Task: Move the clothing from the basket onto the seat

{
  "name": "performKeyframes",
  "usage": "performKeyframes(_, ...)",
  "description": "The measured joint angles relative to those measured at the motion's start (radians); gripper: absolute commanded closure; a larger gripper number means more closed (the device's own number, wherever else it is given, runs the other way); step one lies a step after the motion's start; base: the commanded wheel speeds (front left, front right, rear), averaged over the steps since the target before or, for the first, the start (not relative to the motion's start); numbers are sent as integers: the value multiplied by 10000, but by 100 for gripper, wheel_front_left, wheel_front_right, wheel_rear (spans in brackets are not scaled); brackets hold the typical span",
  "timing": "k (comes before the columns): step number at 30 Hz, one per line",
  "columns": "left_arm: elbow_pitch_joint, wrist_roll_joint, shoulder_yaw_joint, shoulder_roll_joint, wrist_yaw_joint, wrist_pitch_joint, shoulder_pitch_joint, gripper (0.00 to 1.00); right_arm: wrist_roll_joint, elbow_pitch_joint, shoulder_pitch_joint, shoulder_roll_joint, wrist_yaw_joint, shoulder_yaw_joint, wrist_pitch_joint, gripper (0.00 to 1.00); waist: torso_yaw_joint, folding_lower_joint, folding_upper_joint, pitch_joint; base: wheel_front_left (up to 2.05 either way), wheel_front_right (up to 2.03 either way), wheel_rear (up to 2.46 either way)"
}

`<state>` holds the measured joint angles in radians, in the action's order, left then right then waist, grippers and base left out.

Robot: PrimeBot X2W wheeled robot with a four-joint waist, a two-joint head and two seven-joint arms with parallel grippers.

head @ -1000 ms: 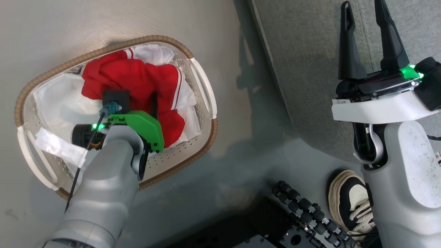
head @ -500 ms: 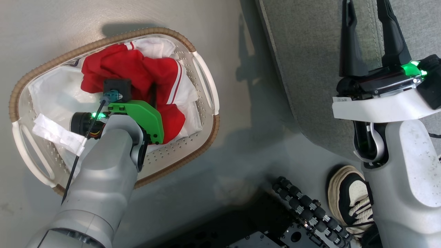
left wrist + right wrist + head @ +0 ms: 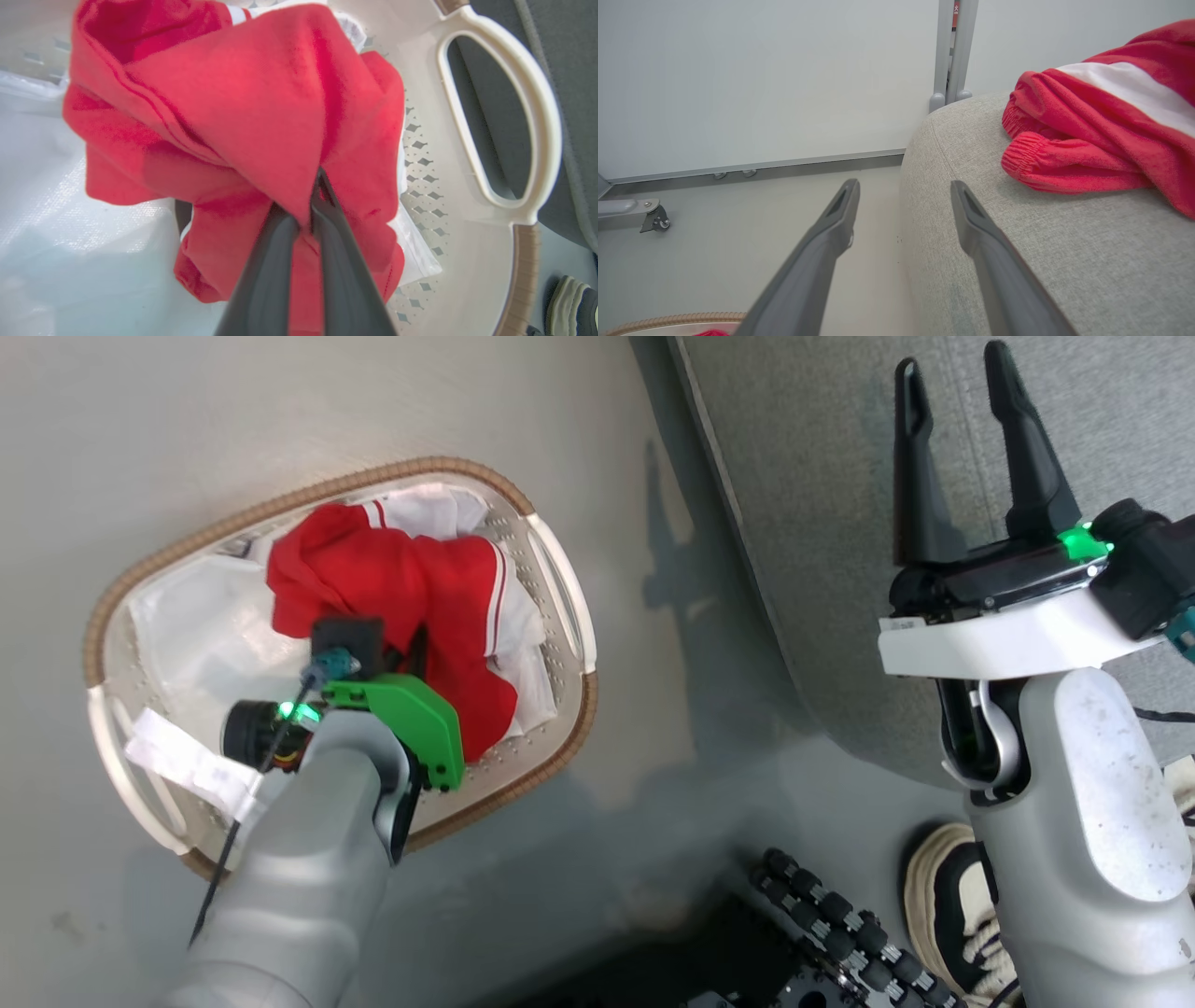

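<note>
The red clothing point(image 3: 401, 588) with white stripes lies bunched in the oval white basket point(image 3: 568, 705) on the floor. My left gripper point(image 3: 306, 205) reaches down into the basket and is shut, pinching a fold of the red fabric point(image 3: 243, 102) between its dark fingers. My right gripper point(image 3: 952, 362) is open with nothing in it, held over the edge of the grey seat point(image 3: 822, 523). In the right wrist view, the open right gripper point(image 3: 905, 185) points past the seat's corner point(image 3: 1064, 242), where another red garment point(image 3: 1101, 140) with a white stripe and ribbed cuff lies.
A white sheet point(image 3: 187, 625) lines the basket under the clothing. A person's shoe point(image 3: 948, 905) and the robot's black roller base point(image 3: 831, 915) sit at the lower right. A white wall and a metal post point(image 3: 955, 46) stand behind the seat.
My left gripper has gone from open to shut on the red clothing, which now bunches up at the fingers. The head camera has shifted slightly. My right gripper stays open.
</note>
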<state>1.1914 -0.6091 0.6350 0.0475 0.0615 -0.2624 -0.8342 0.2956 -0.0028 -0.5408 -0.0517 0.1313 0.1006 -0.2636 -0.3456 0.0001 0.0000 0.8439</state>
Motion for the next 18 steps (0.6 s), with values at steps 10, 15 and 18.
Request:
performKeyframes(10,-1254,560,-499,33,15,0,1595,100,-228,470,672,-228,0,332,0,0,441,0,0,-1575,0,0,0)
performKeyframes(15,-2151,1020,-920,90,148,0,2548,100,-314,616,1177,-211,0,468,0,0,732,0,0,-2498,0,0,0)
performKeyframes(18,-2711,1275,-1212,81,190,0,2989,100,-391,750,1570,-215,0,527,0,0,923,0,0,-3032,0,0,0)
